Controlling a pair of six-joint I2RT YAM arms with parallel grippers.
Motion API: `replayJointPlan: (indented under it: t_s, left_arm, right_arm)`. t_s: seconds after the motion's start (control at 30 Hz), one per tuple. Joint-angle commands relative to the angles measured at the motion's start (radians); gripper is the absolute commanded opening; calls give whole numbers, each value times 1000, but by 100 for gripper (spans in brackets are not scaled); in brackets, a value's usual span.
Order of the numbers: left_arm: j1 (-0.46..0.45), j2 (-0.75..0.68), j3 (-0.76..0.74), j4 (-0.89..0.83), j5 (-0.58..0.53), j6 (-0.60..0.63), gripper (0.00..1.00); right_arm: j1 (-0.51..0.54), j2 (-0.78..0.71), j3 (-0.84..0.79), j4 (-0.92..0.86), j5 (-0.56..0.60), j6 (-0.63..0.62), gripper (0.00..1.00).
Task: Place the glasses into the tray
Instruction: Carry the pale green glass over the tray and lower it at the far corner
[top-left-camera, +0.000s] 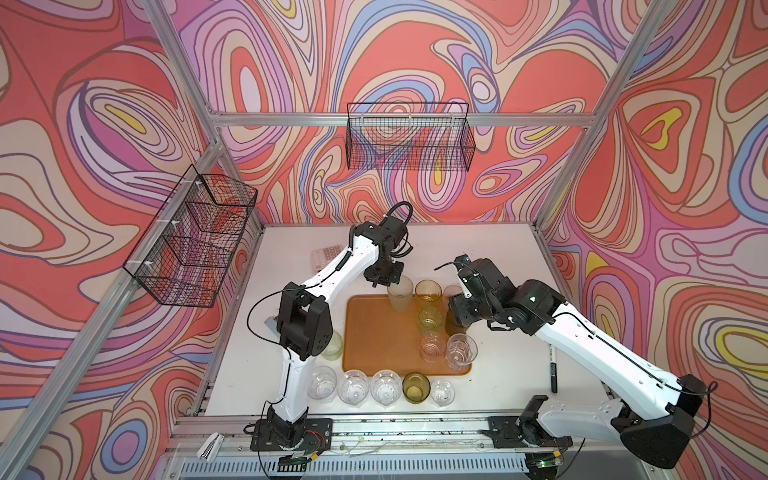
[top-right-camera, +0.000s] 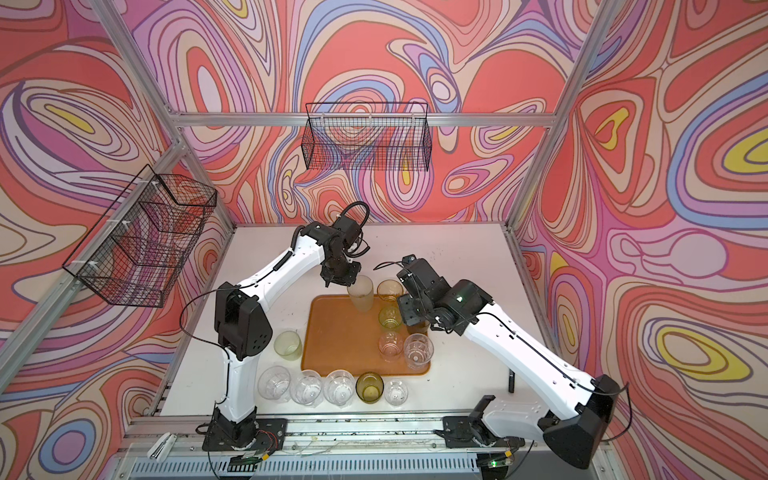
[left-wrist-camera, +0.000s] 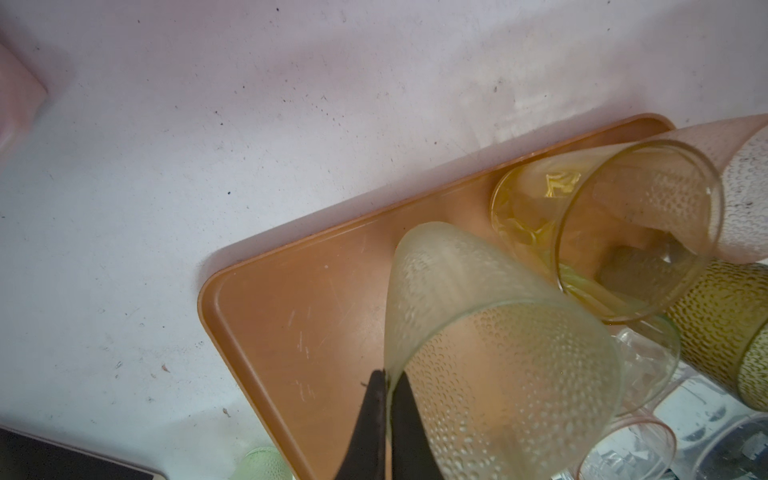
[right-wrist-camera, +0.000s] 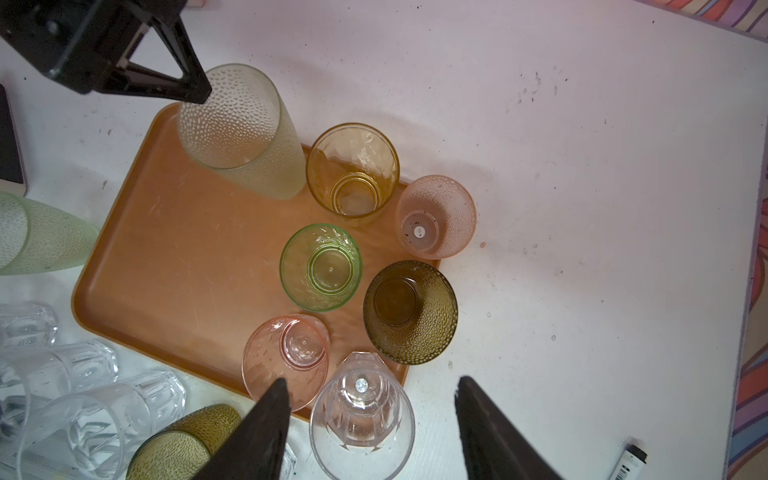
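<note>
Glasses (right-wrist-camera: 320, 268): tinted, dimpled, seemingly plastic.

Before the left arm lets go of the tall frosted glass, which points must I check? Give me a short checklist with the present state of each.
1. Left tool shut on the rim of the tall frosted dimpled glass: ok.
2. Glass over the flat orange-brown tray: ok.
3. Glass base resting on the tray: cannot tell.
4. Glass upright: not ok, it leans.
5. Gap to the amber tumbler: ok, narrow.
6. Right tool open, holding nothing: ok.
</note>
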Motion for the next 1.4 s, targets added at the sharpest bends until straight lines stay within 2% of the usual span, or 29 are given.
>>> replayJointPlan:
  t_s: [0.0,0.53,0.93,1.37]
  left_arm:
    - [-2,24,24,10,-5,-18,0]
    - [-5,69,49,13,9,-23,0]
    - [-8,78,47,22,17,-31,6]
    - [-8,60,55,38,35,-47,22]
  right_arm:
    - [7,3,-2,-9,17,-1,65]
    - [7,5,-7,-13,22,1,65]
    - [7,0,-12,-18,26,1,65]
    - [7,-14,-15,-26,25,7,65]
